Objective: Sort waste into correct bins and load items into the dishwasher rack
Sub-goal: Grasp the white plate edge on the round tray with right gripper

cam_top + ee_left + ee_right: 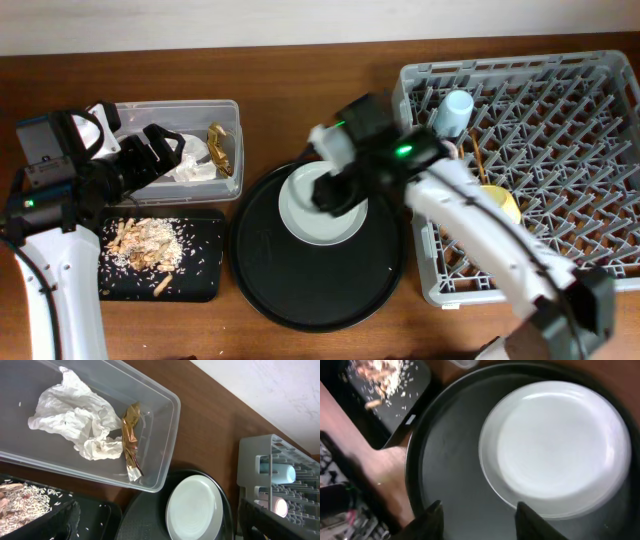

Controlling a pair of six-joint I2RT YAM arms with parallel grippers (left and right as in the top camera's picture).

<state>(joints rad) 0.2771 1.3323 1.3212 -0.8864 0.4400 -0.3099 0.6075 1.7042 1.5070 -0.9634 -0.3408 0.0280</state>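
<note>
My right gripper [481, 522] hangs with its jaws partly apart and nothing between them. In the wrist view both fingertips [434, 519] frame bare dark surface, not the plate. That surface is the large round black tray [447, 460], and the pale grey-white plate [555, 450] lies flat on it, just off to one side of the fingers. Overhead, the gripper sits above the plate's back-right part.

My left gripper [152, 152] is spread wide and empty, poised over the clear tub [167, 420]. Inside the tub lie the crumpled white tissue [75, 420] and, touching its edge, the gold wrapper [131, 440]. Just in front of the tub sits the shallow black tray [200, 280], with the food scraps [145, 245] and loose rice grains heaped toward its left half.

Out on the right stands the grey dishwasher rack [570, 140] — the light-blue cup [456, 110] is at its back-left corner, and the yellow bowl [505, 203] shows partly past my right arm. Everything rests on the brown wooden table [300, 70].
</note>
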